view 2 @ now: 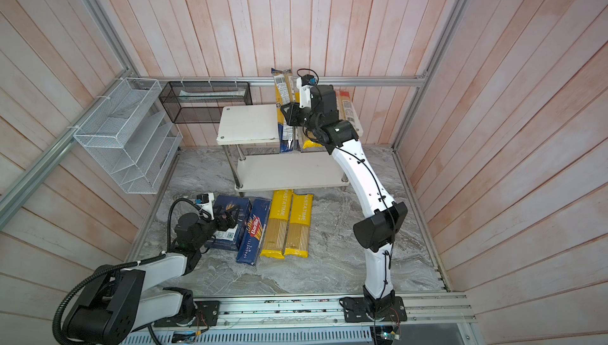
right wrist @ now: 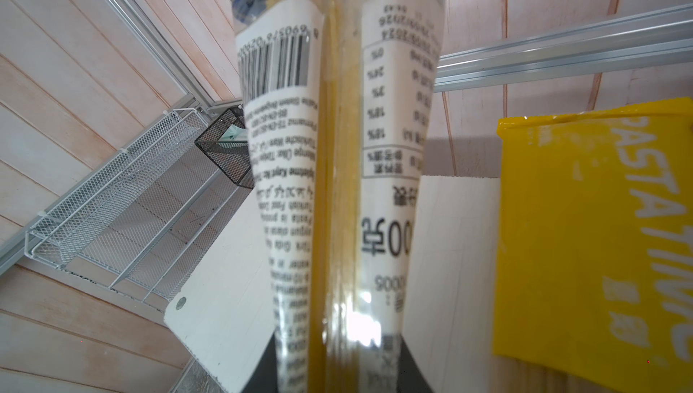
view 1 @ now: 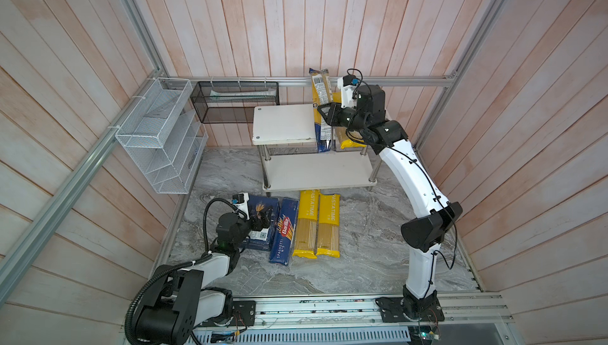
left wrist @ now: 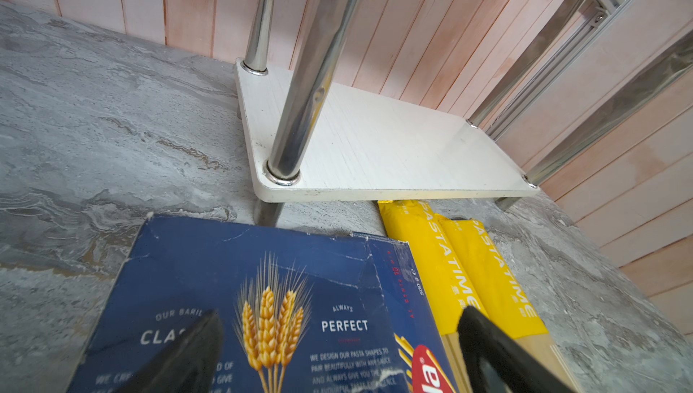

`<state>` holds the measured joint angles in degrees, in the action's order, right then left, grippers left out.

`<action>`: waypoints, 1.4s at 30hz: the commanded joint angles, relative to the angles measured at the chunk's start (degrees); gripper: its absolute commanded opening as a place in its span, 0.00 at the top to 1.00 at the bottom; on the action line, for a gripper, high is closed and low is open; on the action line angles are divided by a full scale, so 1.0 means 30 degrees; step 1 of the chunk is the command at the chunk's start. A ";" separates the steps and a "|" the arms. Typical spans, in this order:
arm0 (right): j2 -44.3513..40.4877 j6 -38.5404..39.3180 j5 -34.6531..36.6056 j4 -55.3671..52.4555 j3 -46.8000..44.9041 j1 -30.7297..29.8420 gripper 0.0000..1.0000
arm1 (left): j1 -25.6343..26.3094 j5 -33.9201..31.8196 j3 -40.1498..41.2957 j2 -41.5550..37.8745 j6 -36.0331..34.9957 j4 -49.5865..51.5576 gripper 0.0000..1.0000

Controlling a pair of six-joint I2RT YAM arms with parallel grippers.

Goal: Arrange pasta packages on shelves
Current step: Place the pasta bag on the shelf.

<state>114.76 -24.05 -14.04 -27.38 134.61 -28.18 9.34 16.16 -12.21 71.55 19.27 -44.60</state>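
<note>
Clear bag (right wrist: 337, 185) in right jaws; yellow bag (right wrist: 592, 230) beside.

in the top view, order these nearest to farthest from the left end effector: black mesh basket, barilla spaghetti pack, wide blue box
1. wide blue box, directly under the left end effector.
2. Barilla spaghetti pack, lying alongside that box.
3. black mesh basket, far back on the wall rail.

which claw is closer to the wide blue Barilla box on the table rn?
Left. The left claw sits open directly over the wide blue cardboard Barilla box. The right claw is far off at the white rack's upper board, shut on a clear dark-ended spaghetti bag.
</note>
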 commanded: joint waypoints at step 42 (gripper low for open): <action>-0.6293 0.5535 0.1039 0.0081 -0.6145 -0.2163 0.50 | 0.0092 -0.0151 0.0134 -0.0092 -0.0102 0.0013 0.00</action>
<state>99.61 -12.36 -12.69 -26.96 121.73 -32.62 9.34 16.14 -12.21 71.57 19.29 -44.60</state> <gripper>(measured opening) 0.500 0.998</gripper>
